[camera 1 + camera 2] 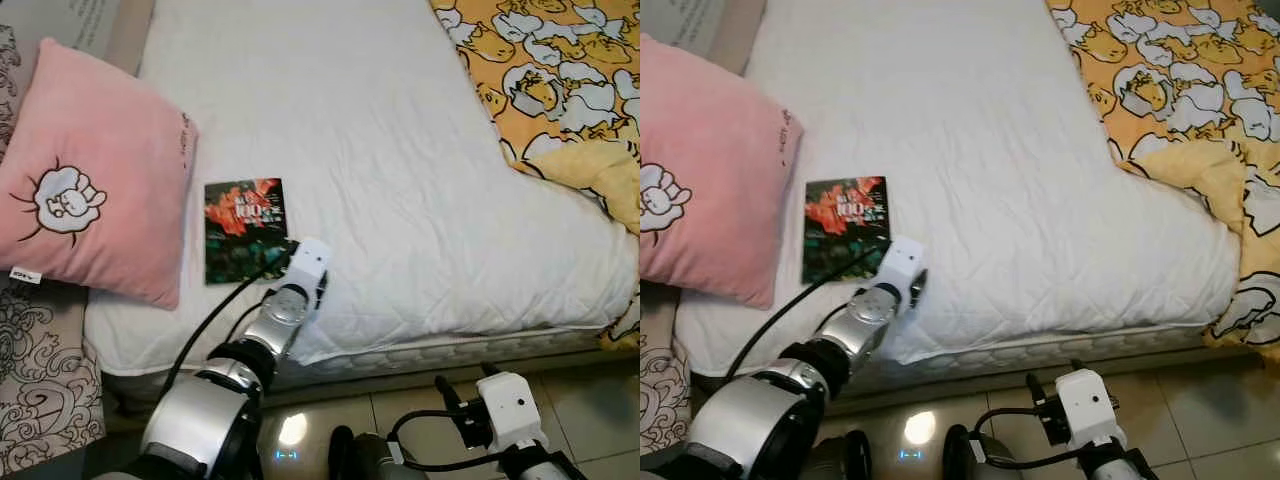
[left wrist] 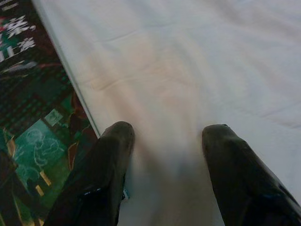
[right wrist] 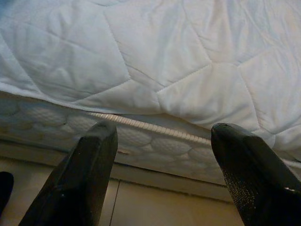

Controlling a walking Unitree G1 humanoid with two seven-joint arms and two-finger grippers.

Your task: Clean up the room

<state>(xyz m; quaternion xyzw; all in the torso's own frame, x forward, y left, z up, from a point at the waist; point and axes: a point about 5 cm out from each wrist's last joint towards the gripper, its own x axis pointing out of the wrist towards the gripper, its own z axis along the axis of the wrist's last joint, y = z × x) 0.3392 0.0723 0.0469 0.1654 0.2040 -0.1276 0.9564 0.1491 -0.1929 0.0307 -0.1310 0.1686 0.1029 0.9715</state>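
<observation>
A book with a dark red-and-green cover lies flat on the white bed sheet, near the bed's front edge. My left gripper is open and rests on the sheet just right of the book's near corner; one finger is beside the cover's edge. Nothing is between the fingers. Low in front of the bed, my right gripper is open and empty, facing the mattress side.
A pink pillow with a sheep picture lies left of the book. A yellow duck-print blanket covers the bed's right side. Patterned fabric hangs at the lower left. Tiled floor runs below the mattress.
</observation>
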